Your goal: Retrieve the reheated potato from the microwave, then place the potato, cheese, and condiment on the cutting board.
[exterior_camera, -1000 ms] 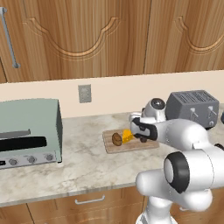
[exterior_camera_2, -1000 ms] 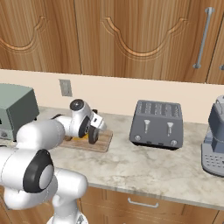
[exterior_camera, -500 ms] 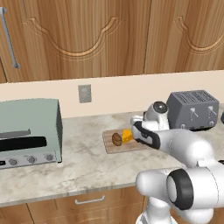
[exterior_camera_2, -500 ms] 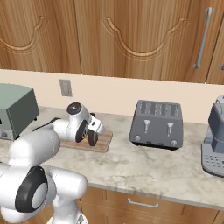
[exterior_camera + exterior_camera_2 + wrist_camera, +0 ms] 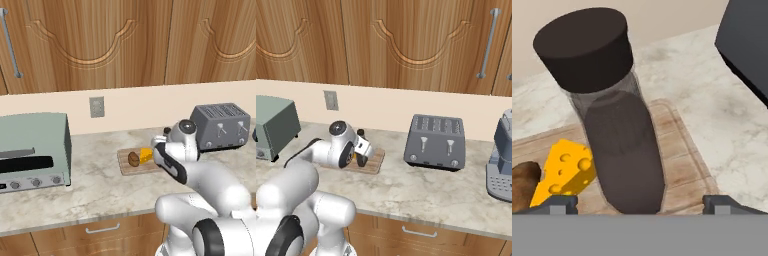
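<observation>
The condiment (image 5: 623, 145), a dark bottle with a black cap, stands upright on the right part of the cutting board (image 5: 679, 150). My gripper (image 5: 639, 204) is open, one fingertip on either side of the bottle's base with a gap on both sides. On the same board, left of the bottle, lie the yellow cheese (image 5: 564, 172) wedge and the brown potato (image 5: 522, 185). From the left base view, the potato (image 5: 133, 159) and cheese (image 5: 146, 156) rest on the cutting board (image 5: 125, 167), with the gripper (image 5: 159, 149) at the board's right end. The microwave is out of view.
A dark grey toaster (image 5: 435, 142) stands right of the board, close to the hand. A pale green toaster oven (image 5: 31, 150) sits at the left, and a coffee machine (image 5: 502, 165) at the far right. Wooden cabinets hang above the marble counter (image 5: 95, 190).
The arm's elbow has swung round and the hand has shifted slightly right at the board's end. The jaws have widened a touch around the standing bottle.
</observation>
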Available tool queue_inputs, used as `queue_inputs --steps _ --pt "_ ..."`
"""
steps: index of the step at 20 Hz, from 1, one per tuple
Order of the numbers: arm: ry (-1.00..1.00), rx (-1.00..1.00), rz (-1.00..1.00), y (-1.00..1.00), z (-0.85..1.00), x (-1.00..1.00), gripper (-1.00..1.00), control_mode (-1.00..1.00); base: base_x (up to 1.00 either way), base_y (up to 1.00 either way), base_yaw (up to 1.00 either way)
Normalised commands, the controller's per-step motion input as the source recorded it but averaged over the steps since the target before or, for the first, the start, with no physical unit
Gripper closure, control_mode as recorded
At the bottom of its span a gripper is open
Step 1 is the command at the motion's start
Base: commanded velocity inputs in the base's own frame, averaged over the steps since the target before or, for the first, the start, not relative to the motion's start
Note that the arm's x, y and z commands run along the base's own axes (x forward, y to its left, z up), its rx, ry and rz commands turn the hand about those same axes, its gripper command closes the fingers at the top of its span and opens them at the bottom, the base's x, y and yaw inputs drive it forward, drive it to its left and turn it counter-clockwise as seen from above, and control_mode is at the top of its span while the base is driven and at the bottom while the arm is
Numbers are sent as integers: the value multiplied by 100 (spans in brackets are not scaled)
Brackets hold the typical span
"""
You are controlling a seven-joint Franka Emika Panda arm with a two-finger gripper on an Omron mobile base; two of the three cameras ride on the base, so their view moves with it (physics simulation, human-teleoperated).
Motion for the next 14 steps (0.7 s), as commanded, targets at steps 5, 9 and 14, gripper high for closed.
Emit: queue_inputs --steps 5,9,14 --pt "0 0 0 -2 27 -42 -100 -100 0 0 0" --pt "0 0 11 -1 34 -56 -100 -100 0 0 0" --pt "0 0 15 0 35 -60 -100 -100 0 0 0"
